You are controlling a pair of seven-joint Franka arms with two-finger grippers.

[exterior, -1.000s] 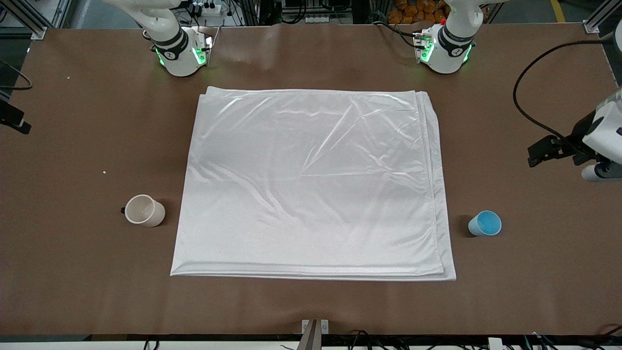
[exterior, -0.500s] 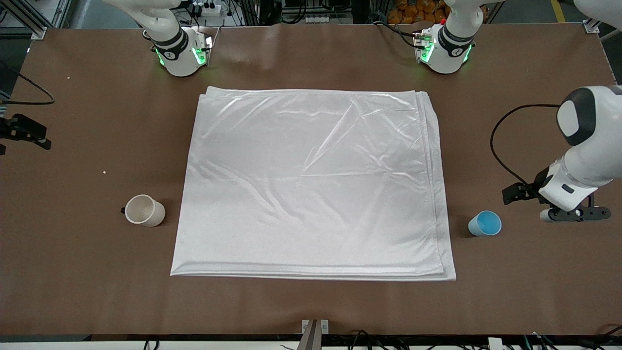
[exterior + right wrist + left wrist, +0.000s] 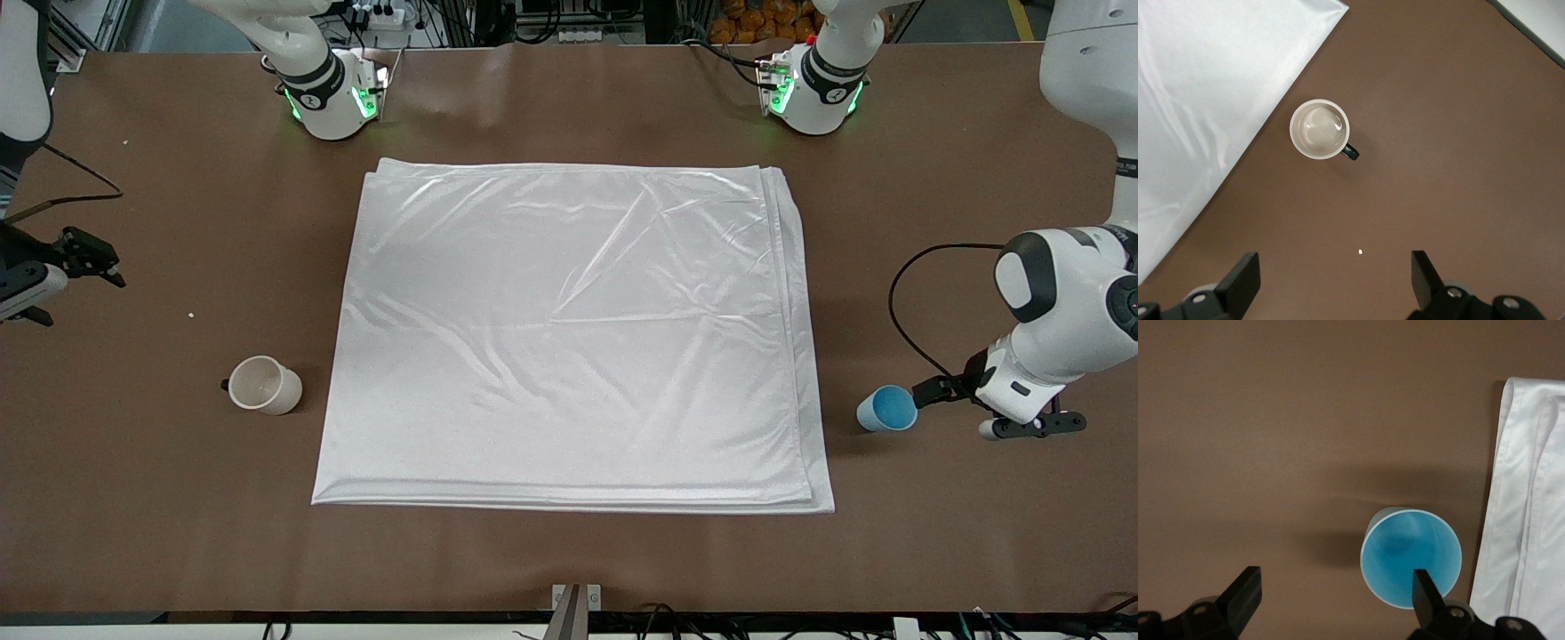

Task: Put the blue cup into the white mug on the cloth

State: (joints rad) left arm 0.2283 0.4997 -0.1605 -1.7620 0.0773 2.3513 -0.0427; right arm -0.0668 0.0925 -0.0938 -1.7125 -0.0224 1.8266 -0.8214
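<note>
The blue cup (image 3: pixel 887 409) stands upright on the bare table, just off the cloth (image 3: pixel 569 338), toward the left arm's end. My left gripper (image 3: pixel 1031 425) hangs low beside the cup, open and empty. In the left wrist view the gripper (image 3: pixel 1335 593) is open, and one finger (image 3: pixel 1426 593) overlaps the rim of the blue cup (image 3: pixel 1410 557). The white mug (image 3: pixel 264 385) stands upright off the cloth, toward the right arm's end. My right gripper (image 3: pixel 31 302) is over bare table, open and empty (image 3: pixel 1335 277), with the mug (image 3: pixel 1319 130) apart from it.
A small white crumb (image 3: pixel 190 314) lies on the brown table near the mug and also shows in the right wrist view (image 3: pixel 1360 252). A black cable (image 3: pixel 907 293) loops by the left arm. The cloth's folded edge (image 3: pixel 1531 507) lies close beside the blue cup.
My left arm has come down and moved in beside the blue cup. My right arm has moved farther over the table at the mug's end. The cup, the mug and the cloth have not moved.
</note>
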